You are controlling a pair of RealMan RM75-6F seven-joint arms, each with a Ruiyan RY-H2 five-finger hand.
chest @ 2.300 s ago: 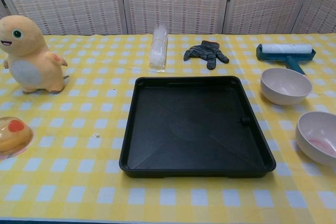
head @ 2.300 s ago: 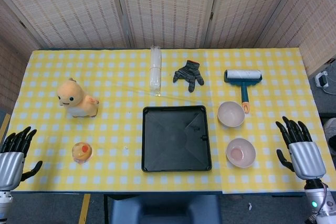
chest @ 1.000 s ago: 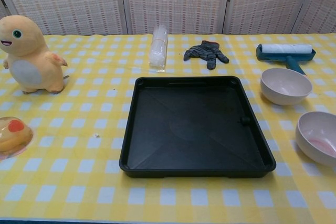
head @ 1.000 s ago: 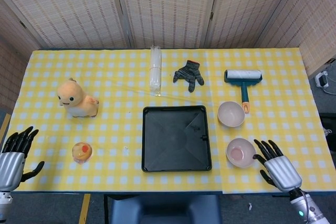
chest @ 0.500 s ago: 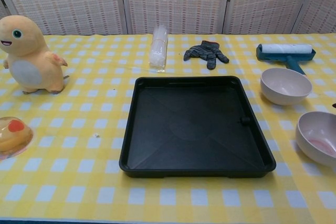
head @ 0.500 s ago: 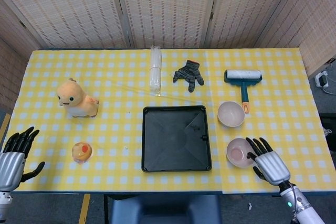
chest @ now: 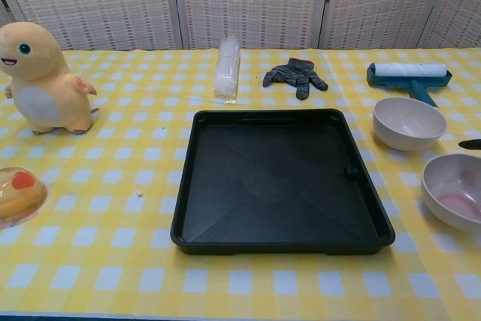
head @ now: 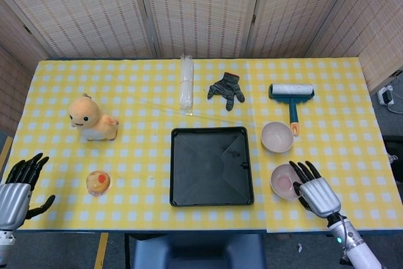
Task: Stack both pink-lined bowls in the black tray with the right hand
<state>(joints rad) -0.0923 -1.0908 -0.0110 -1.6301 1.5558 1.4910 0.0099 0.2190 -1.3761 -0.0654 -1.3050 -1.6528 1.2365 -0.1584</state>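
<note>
Left hand (head: pixel 14 194) sits off the near-left corner of the table (head: pixel 126 92), fingers spread, holding nothing; out of frame in the chest view.

Near it on the checked cloth: one domed orange-and-red toy (head: pixel 98 183), close to the near edge. Farther back, one orange dinosaur plush (head: pixel 92 118), upright, well apart from the tray.

Centre: one black tray (head: pixel 211 166), square, nothing inside it. Its front rim lies near the table's near edge. Open cloth on the tray's left side between it and the domed toy; a narrower strip on its right before the bowls.

Behind the tray, toward the far edge: one clear plastic roll (head: pixel 186 84) lying lengthwise, one dark glove (head: pixel 227 89), one teal-handled lint roller (head: pixel 291 95).

Bowls, count two, both on the cloth right of the tray, neither in it. Far bowl (head: pixel 277 137) upright, interior pale, nothing in it; just beside the lint roller's handle tip. Near bowl (head: pixel 283 181) upright, pink patch at its bottom (chest: pixel 455 199).

Right hand (head: pixel 315 191) at the near bowl's right rim, fingers extended and apart, fingertips (head: pixel 301 169) over or against the rim. Cannot tell whether they grip it; only one dark fingertip shows in the chest view.
</note>
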